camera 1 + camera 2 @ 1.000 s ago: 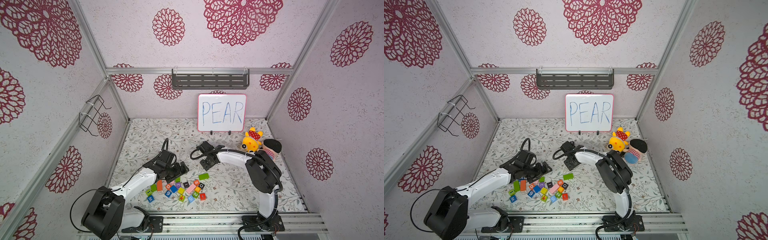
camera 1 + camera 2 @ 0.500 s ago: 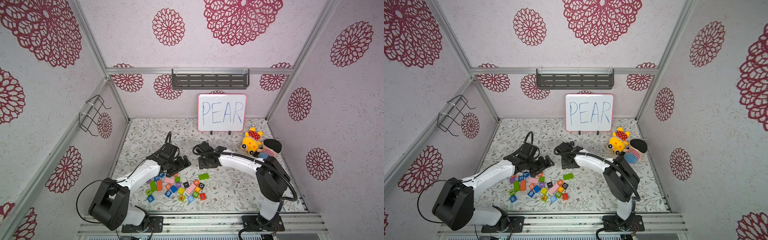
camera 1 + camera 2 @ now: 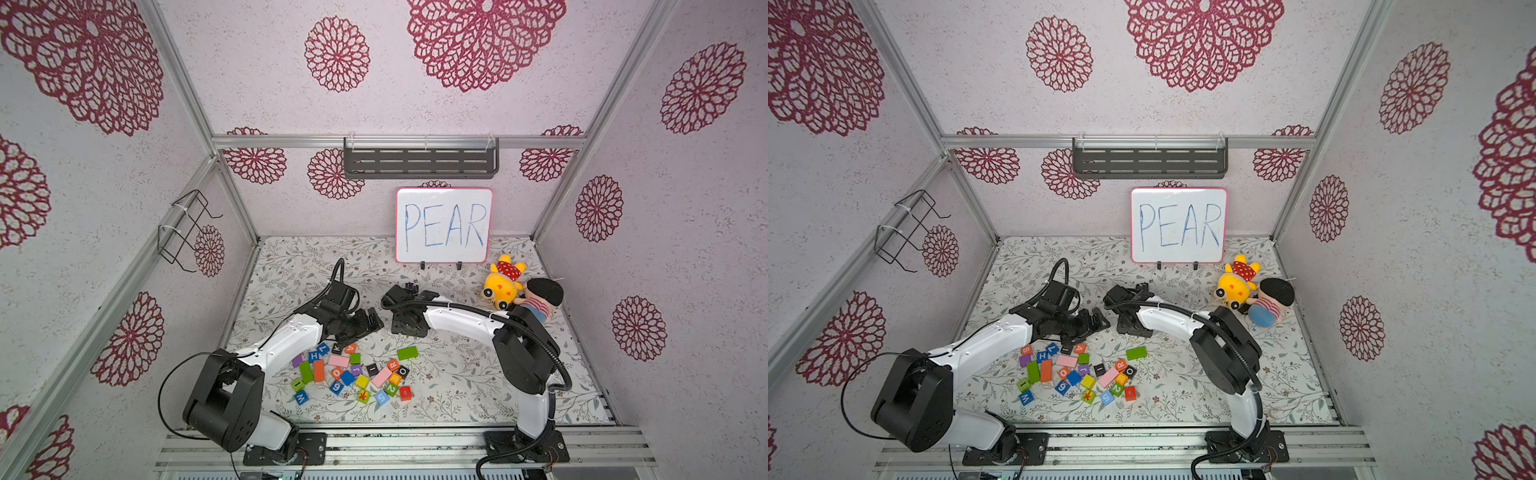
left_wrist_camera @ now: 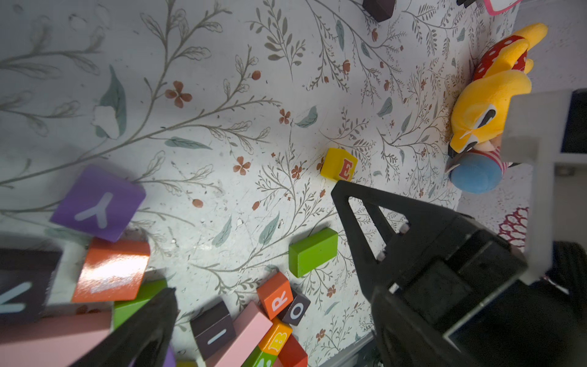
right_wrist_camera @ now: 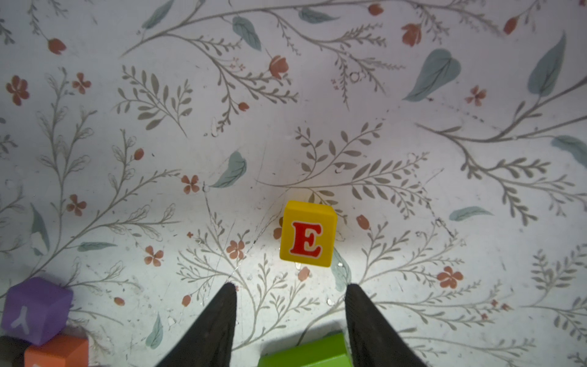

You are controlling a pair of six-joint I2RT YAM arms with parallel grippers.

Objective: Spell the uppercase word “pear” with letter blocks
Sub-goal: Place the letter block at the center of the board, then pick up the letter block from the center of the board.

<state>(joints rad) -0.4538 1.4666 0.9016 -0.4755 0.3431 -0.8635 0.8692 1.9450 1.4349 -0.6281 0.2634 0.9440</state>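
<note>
The left gripper [image 4: 254,239], jaws released wide and empty, is swinging away from above the jumbled pile of blocks [image 3: 347,377] toward mid-desk, where the right gripper [image 5: 290,286] is hovering with jaws parted, grasping nothing. The yellow E block [image 5: 307,234] is lying alone on the desk [image 5: 413,95] just beyond those tips, while the A block [image 3: 351,348] and R block [image 3: 392,365] are sitting in the pile, so spelling is likely only beginning. The wire basket [image 3: 187,228] and wall shelf [image 3: 419,164] are showing nothing inside.

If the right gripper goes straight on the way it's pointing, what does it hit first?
Most likely the E block: it lies just ahead of the right gripper, in line with the gap between its open jaws. How high the gripper sits is unclear, so it might pass over.
</note>
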